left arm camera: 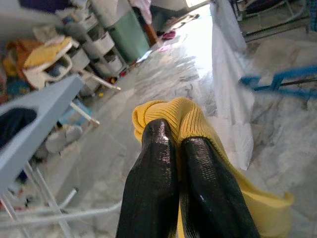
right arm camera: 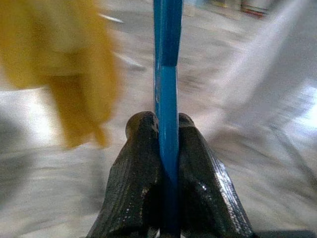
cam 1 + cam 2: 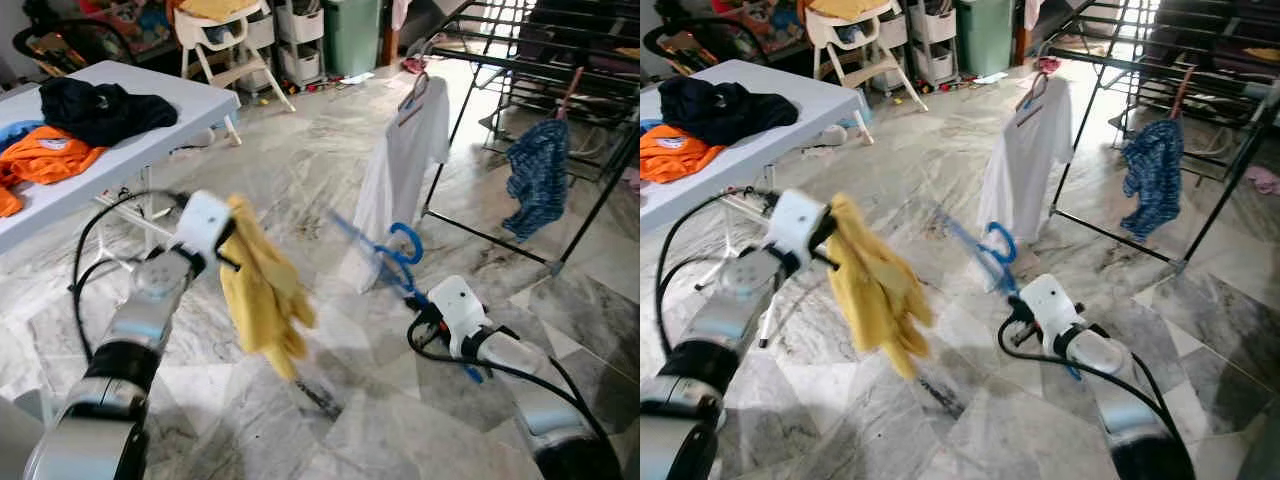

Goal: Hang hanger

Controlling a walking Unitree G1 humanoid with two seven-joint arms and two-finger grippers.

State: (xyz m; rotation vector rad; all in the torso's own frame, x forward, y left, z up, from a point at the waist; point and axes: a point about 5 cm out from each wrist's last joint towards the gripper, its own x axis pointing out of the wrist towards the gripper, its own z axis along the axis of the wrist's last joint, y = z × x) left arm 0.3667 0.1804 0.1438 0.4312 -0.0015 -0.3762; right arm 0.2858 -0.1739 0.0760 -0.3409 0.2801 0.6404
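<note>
A blue hanger (image 2: pixel 167 99) was clamped between the fingers of the right pincer (image 2: pixel 167 130) and held above the marble floor (image 3: pixel 300 180), its hook raised. A yellow garment (image 3: pixel 262 290) was gripped in the closed left pincer (image 1: pixel 173 136) and hung beside the hanger. Further off, a white shirt (image 3: pixel 400 165) and a blue shirt (image 3: pixel 535 185) were hung on a black drying rack (image 3: pixel 520 70), and clothes were piled on a table (image 3: pixel 190 100) at the left.
</note>
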